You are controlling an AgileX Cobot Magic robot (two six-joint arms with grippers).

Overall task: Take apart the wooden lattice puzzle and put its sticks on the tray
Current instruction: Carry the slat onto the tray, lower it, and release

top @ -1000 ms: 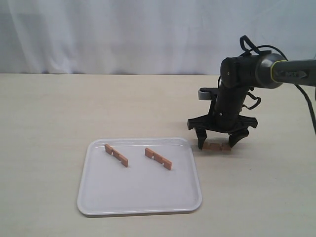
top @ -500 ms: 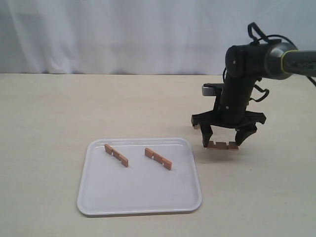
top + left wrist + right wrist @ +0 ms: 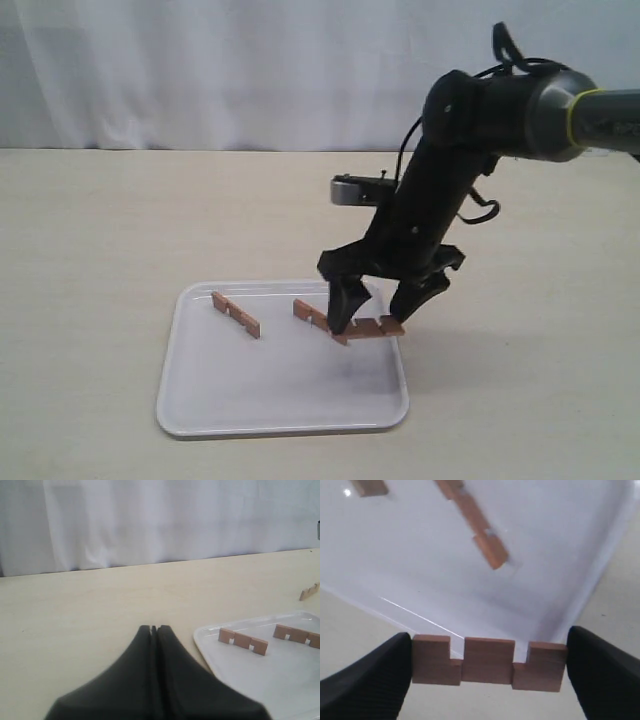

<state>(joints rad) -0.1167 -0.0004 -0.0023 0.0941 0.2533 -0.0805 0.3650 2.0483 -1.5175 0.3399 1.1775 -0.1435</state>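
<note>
- Beige bench [image 3: 100, 220] carries the white tray [image 3: 200, 400].
- Right pincer [image 3: 373, 321], over the tray's right rim, clamps one stick [image 3: 379, 327] by its ends.
- Left pincer [image 3: 154, 629], near the tray, is clenched and empty.
- Two sticks [image 3: 236, 314] [image 3: 320, 320] lie inside the tray.

The right gripper [image 3: 377, 311], clamped on a stick [image 3: 376, 327], has been carried leftward off the table and over the tray's [image 3: 401, 378] right rim.

The right arm [image 3: 600, 120] runs off the exterior view's edge. Its fingers [image 3: 350, 300] and the held stick [image 3: 378, 327] cover one end of a lying stick [image 3: 312, 314] on the tray [image 3: 200, 400]. In the right wrist view both lying sticks are blurred and cut off.
</note>
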